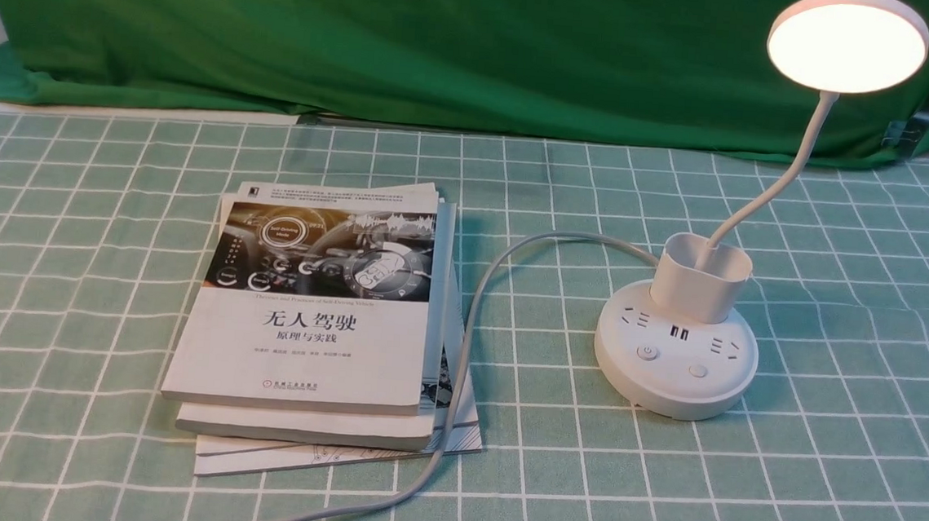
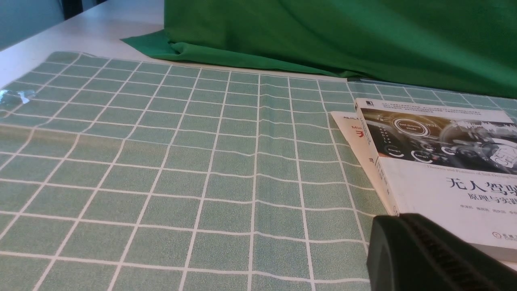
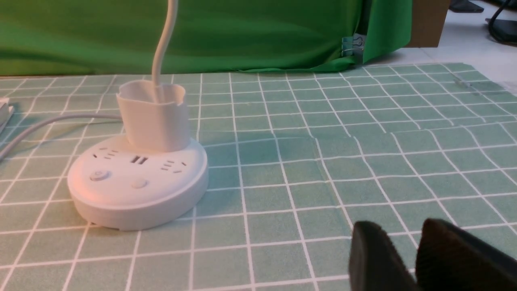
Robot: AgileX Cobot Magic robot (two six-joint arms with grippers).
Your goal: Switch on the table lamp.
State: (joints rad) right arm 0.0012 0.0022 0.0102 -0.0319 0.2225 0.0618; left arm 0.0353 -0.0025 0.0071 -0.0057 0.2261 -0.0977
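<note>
The white table lamp (image 1: 674,365) stands on the right of the checked cloth, and its round disc head (image 1: 848,42) glows warm white at the top of the thin neck. On the round base are a cup holder (image 1: 700,277), sockets and two buttons (image 1: 648,353). The grey cord (image 1: 467,334) runs left and toward the near edge. Neither gripper shows in the front view. In the right wrist view the lamp base (image 3: 137,190) sits well away from my right gripper (image 3: 404,230), whose fingers stand slightly apart and empty. My left gripper (image 2: 398,218) is shut, empty, beside the books.
A stack of books (image 1: 322,308) lies left of the lamp; the books (image 2: 444,161) also show in the left wrist view. A green backdrop cloth (image 1: 447,39) hangs along the far edge of the table. The checked tablecloth (image 1: 825,482) covers the work surface.
</note>
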